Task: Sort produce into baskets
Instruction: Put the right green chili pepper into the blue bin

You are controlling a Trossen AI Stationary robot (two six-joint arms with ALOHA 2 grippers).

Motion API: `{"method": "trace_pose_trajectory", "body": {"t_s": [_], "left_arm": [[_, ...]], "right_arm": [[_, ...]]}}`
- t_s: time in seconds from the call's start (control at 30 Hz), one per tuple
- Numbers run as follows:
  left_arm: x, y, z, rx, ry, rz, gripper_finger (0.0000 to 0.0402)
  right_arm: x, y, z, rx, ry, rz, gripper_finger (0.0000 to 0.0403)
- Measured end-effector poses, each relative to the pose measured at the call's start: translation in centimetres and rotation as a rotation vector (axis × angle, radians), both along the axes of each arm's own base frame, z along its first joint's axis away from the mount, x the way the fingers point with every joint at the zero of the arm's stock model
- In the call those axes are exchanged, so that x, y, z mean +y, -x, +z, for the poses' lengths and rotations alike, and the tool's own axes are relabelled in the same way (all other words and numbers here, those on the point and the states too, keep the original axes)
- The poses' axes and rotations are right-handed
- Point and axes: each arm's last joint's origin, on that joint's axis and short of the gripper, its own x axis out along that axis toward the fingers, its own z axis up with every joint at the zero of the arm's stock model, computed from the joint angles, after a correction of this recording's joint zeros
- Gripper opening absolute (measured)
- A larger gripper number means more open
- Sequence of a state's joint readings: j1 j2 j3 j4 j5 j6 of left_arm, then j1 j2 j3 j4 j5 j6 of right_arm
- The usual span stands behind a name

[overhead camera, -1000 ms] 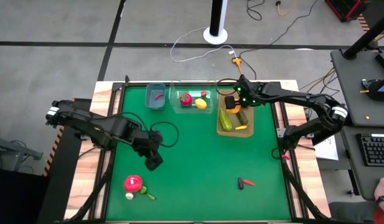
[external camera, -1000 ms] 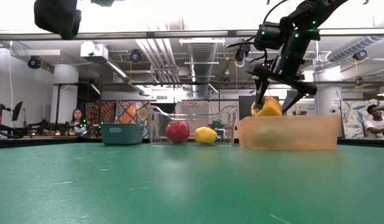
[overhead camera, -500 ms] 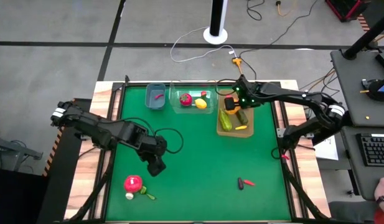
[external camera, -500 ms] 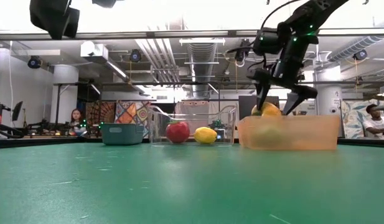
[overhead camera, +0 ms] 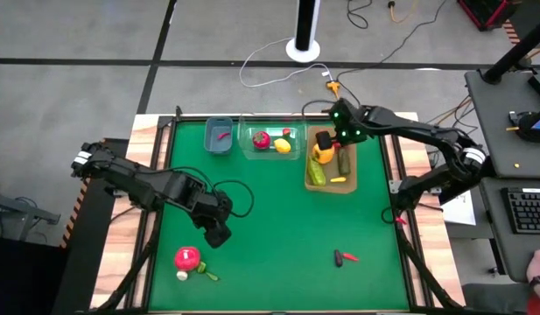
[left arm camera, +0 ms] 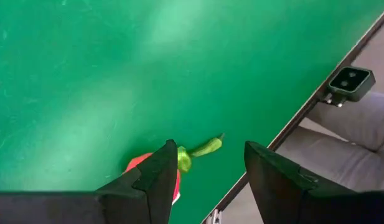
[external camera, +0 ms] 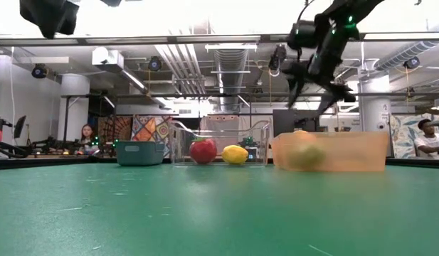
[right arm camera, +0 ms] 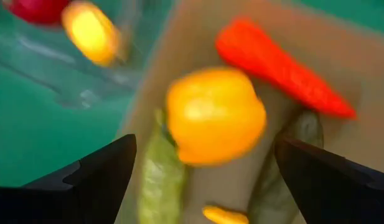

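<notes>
Yellow pepper (overhead camera: 323, 146): lying in tan tray (overhead camera: 351, 180); right gripper (overhead camera: 340, 131) open above, should lift straight clear; left gripper (left arm camera: 207, 171) part-open, empty.

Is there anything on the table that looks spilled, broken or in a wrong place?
Nothing looks spilled or broken. Some produce only waits unsorted on the green table: a red round piece with small bits near the front left corner, and a small red piece at the front right. The tan tray sits straight.

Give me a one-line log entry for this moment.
right end effector: open above tan tray | yellow pepper: in tray | left end effector: open, empty, near radish
</notes>
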State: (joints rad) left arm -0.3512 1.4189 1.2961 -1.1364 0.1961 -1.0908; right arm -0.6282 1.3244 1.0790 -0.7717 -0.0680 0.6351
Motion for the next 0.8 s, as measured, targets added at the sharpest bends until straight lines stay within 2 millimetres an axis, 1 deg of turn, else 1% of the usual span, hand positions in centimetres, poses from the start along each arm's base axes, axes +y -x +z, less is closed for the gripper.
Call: {"method": "trace_pose_trajectory", "body": {"t_s": [0.1,0.23,0.3,0.4,0.5,0.67,0.8], "left_arm": [[-1.9,0.8,0.0,-0.009,-0.001,-0.094,0.0169],[-5.3,2.0,0.0,-0.098,-0.031,-0.255,0.0169],[-7.1,2.5,-0.3,-0.143,-0.065,-0.335,0.0169],[-9.6,3.0,-1.8,-0.133,-0.104,-0.471,0.0169],[-11.4,2.8,-4.0,-0.079,-0.149,-0.556,0.0169],[-13.1,1.3,-7.3,-0.045,-0.172,-0.646,0.0169],[-13.7,0.4,-9.4,-0.015,-0.205,-0.724,0.0168]], "right_arm": [[0.5,-0.1,1.9,-0.053,0.04,0.024,0.0369],[1.2,-0.1,4.4,-0.112,0.114,0.041,0.0369],[1.3,-0.1,5.1,-0.116,0.159,0.043,0.0369],[1.5,-0.1,5.3,-0.11,0.178,0.059,0.0369],[1.5,-0.2,5.2,-0.109,0.179,0.065,0.0369],[1.8,-0.2,4.5,-0.089,0.165,0.074,0.0369],[2.2,-0.4,4.3,-0.085,0.159,0.088,0.0369]]}}
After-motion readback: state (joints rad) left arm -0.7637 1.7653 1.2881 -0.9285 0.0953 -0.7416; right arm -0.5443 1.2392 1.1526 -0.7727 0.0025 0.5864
